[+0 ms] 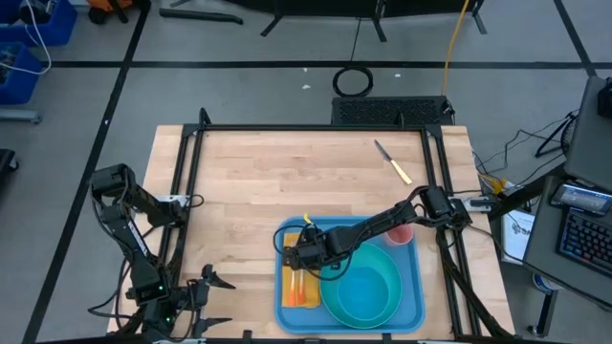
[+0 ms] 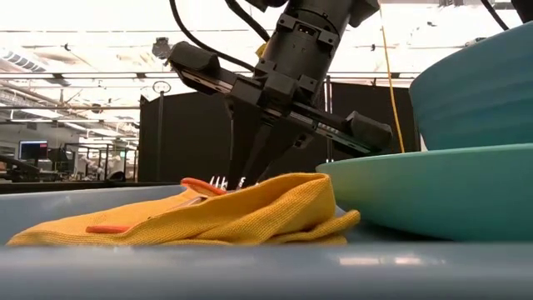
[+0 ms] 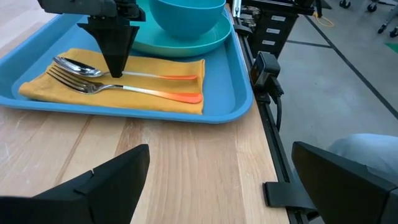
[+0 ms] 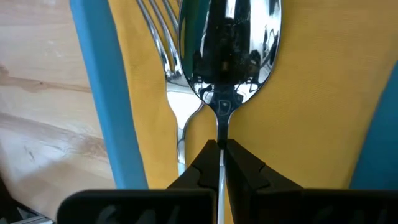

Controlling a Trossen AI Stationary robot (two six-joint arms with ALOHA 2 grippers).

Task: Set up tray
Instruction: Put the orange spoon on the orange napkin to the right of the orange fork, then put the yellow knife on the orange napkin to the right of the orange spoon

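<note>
You've got the wooden counter [image 1: 249,182] w/ the blue tray [image 1: 417,304] at its near edge, right of centre. On the tray: teal plate [image 3: 214,42] w/ a teal bowl [image 1: 368,287] on it, pink cup [image 1: 400,232] beside that, yellow napkin [image 3: 180,102] along the tray's left side. Fork [image 3: 99,88] and spoon [image 4: 227,43] lie side by side on the napkin. Your right gripper [image 4: 221,155] is pinching the spoon's handle. Left gripper [image 3: 217,180] sits spread wide, low over the counter's near-left corner. A knife [image 1: 393,161] lies far right on the counter.
</note>
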